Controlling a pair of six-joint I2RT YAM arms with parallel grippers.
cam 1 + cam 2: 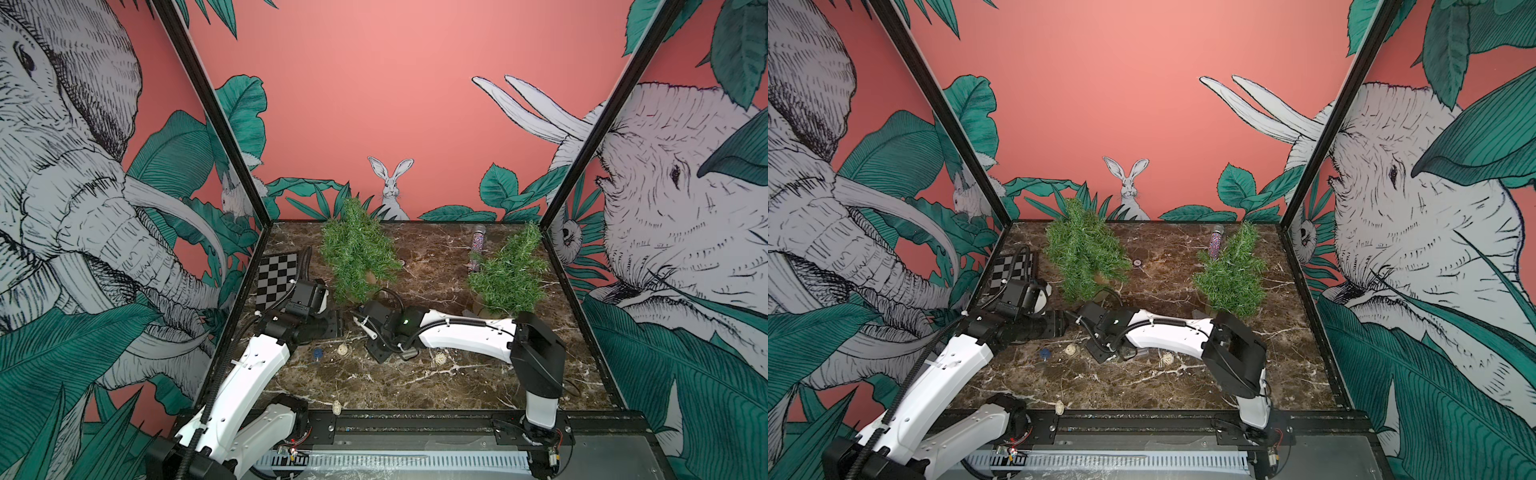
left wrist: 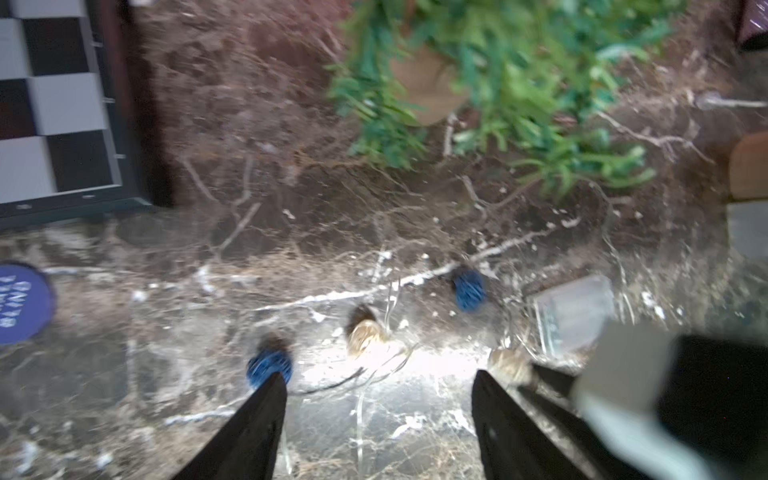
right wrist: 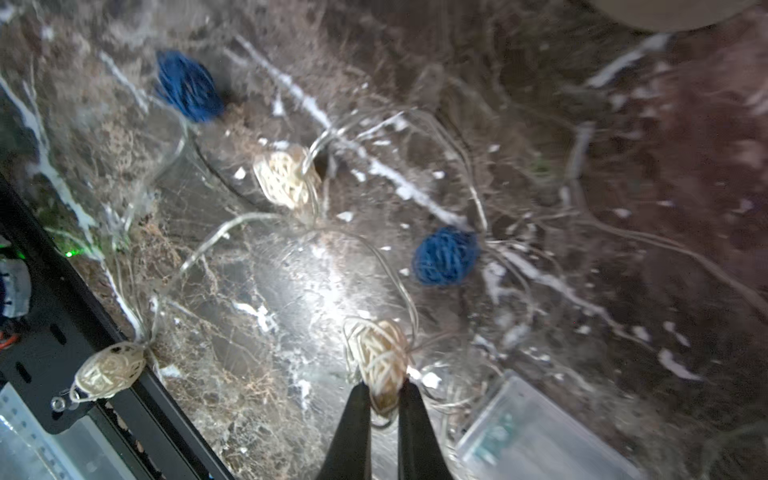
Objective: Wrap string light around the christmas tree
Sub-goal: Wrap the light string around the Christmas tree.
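On the marble tabletop (image 1: 415, 382), near centre, between 2 robot arms: the string light (image 3: 286, 178), loose in clear-wire loops, its balls lying clear of both trees. Far left of centre, the left christmas tree (image 1: 357, 253); toward the right wall, the right christmas tree (image 1: 509, 274). Right gripper (image 3: 384, 386) low over the marble, jaws pinched together on a cream wicker ball (image 3: 380, 353) of the strand. Just beside that grip, a clear battery box (image 3: 536, 432). Left gripper (image 2: 378, 376) with jaws apart, gripping nothing, 1 black finger (image 2: 257, 415) overlapping a blue ball (image 2: 266, 363) in the blurred wrist view; contact impossible to tell. Stray cream ball (image 1: 337, 407) at the near edge, against the black rail (image 1: 415, 415). Checkerboard (image 1: 276, 276) at far left by the wall; glitter-filled tube (image 1: 476, 249) at the far side, just beside the right christmas tree.
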